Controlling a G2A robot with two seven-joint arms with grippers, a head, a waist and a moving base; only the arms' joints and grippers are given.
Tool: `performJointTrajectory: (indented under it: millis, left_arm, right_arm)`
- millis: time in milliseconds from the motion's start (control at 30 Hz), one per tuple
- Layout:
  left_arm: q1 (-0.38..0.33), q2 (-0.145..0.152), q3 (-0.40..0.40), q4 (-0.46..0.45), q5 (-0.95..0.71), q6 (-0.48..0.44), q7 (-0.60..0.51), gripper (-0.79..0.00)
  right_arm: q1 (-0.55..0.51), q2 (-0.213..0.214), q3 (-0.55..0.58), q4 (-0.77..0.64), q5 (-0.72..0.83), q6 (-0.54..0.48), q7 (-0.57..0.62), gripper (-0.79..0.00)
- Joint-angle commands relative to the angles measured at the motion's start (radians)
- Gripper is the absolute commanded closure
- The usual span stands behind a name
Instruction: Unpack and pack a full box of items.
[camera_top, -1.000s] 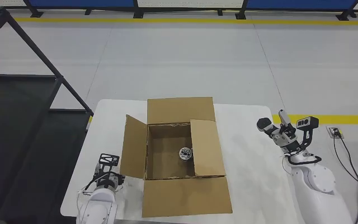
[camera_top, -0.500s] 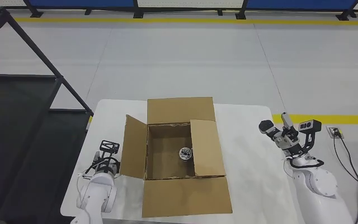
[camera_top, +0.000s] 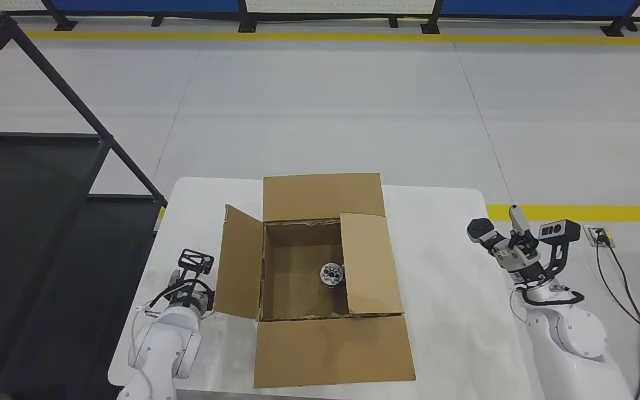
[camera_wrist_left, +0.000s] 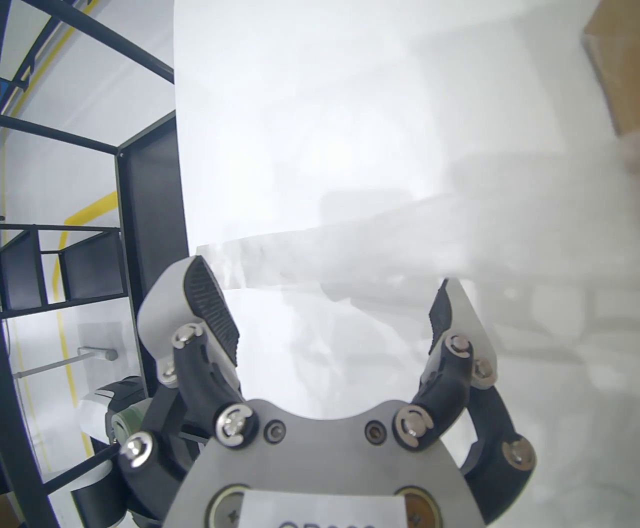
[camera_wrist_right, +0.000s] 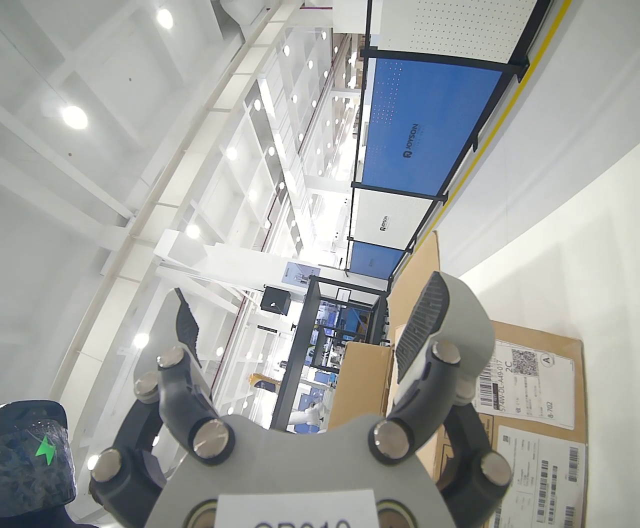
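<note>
At the counter (camera_top: 440, 300) edges, drawn back from the box (camera_top: 330, 350) with left pincer (camera_wrist_left: 322, 282) and right pincer (camera_wrist_right: 310, 295) gaping empty, item (camera_top: 332, 272) unclaimed.

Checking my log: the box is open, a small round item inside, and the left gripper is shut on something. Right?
No: the left wrist view shows the left gripper open and empty. The box is open with the small round item inside.

Open cardboard box (camera_top: 335, 350), small round item (camera_top: 331, 272) inside
</note>
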Motion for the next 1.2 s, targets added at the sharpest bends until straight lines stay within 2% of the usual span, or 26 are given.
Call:
performJointTrajectory:
  millis: [0,200,367,467,567,700,800,900,933,967,1000,1167]
  left_arm:
    - [0.059,0.003,-0.018,-0.064,0.004,0.001,0.007,-0.785]
    - [0.239,0.005,-0.065,-0.263,0.004,0.042,0.076,-0.785]
    - [0.455,0.003,-0.129,-0.5,-0.019,0.11,0.191,-0.785]
    - [0.582,0.0,-0.185,-0.643,-0.108,0.122,0.283,-0.785]
    - [0.644,-0.003,-0.241,-0.656,-0.203,0.105,0.453,-0.785]
    - [0.684,-0.005,-0.285,-0.656,-0.31,0.049,0.654,-0.785]
    - [0.712,-0.006,-0.286,-0.656,-0.38,-0.035,0.764,-0.785]
    - [0.69,-0.006,-0.269,-0.656,-0.436,-0.104,0.859,-0.785]
    - [0.675,-0.006,-0.249,-0.656,-0.454,-0.12,0.877,-0.637]
    - [0.661,-0.005,-0.23,-0.656,-0.464,-0.141,0.873,-0.237]
    - [0.644,-0.003,-0.211,-0.656,-0.455,-0.166,0.855,0.0]
    - [0.559,-0.004,-0.053,-0.656,-0.498,-0.214,0.767,0.0]
  right_arm:
    - [0.009,-0.001,-0.007,0.004,-0.003,0.004,-0.002,-0.785]
    - [0.054,-0.004,-0.038,0.029,-0.012,0.017,0.003,-0.785]
    - [0.087,-0.007,-0.056,0.056,-0.013,0.018,0.009,-0.785]
    - [0.102,-0.008,-0.063,0.069,-0.012,0.017,0.016,-0.785]
    - [0.115,-0.008,-0.068,0.08,-0.011,0.015,0.021,-0.785]
    - [0.127,-0.008,-0.068,0.095,-0.004,0.01,0.032,-0.785]
    - [0.133,-0.008,-0.07,0.112,0.001,0.007,0.043,-0.785]
    - [0.134,-0.007,-0.067,0.131,0.012,0.0,0.053,-0.785]
    - [0.132,-0.007,-0.064,0.137,0.018,-0.003,0.056,-0.785]
    - [0.13,-0.007,-0.061,0.141,0.024,-0.007,0.059,-0.785]
    - [0.126,-0.006,-0.059,0.145,0.031,-0.009,0.064,-0.785]
    - [0.117,-0.009,-0.069,0.172,0.041,-0.011,0.063,-0.785]
